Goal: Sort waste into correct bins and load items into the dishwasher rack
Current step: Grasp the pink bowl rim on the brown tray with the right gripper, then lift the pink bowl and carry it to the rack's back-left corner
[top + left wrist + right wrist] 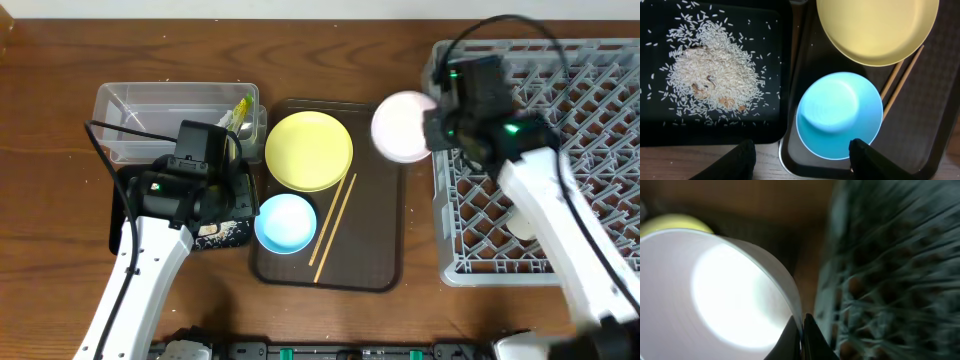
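My right gripper (801, 330) is shut on the rim of the white bowl (403, 127) and holds it in the air beside the left edge of the grey dishwasher rack (560, 255); the bowl fills most of the left half of the right wrist view (715, 295). My left gripper (800, 157) is open and empty in the air beside the light blue bowl (837, 115). The yellow plate (308, 150) and two chopsticks (332, 228) lie on the brown tray. Rice scraps (710, 75) lie in the black tray (771, 127). The snack wrapper (241, 112) sits in the clear tub (140, 105). A pale object (524, 222) lies in the rack.
The dark brown serving tray (375, 240) lies between the bins and the rack. My left arm covers most of the black tray in the overhead view. The wooden table edge runs along the front.
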`<state>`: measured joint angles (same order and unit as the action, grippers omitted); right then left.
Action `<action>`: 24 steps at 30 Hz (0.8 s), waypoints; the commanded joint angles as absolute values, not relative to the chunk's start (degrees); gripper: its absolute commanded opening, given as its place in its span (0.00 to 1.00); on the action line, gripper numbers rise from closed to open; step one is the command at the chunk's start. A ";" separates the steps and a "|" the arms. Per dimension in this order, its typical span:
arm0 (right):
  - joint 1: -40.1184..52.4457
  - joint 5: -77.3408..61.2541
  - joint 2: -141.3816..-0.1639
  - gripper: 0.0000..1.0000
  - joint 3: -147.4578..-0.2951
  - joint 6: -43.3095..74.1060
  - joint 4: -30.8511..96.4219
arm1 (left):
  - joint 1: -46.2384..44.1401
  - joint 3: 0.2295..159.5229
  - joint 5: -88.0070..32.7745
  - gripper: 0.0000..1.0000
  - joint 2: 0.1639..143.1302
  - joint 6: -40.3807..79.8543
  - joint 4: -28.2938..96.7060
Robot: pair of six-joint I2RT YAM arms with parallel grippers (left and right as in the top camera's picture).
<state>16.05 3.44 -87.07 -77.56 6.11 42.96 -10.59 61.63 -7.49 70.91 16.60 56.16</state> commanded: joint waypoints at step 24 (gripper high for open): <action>11.07 54.30 -97.67 0.01 -78.43 1.17 14.28 | -10.31 62.00 -6.81 0.63 70.74 16.16 56.31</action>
<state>11.88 50.19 -95.92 -77.93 2.33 15.42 -10.59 61.63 -7.49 70.94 16.60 56.16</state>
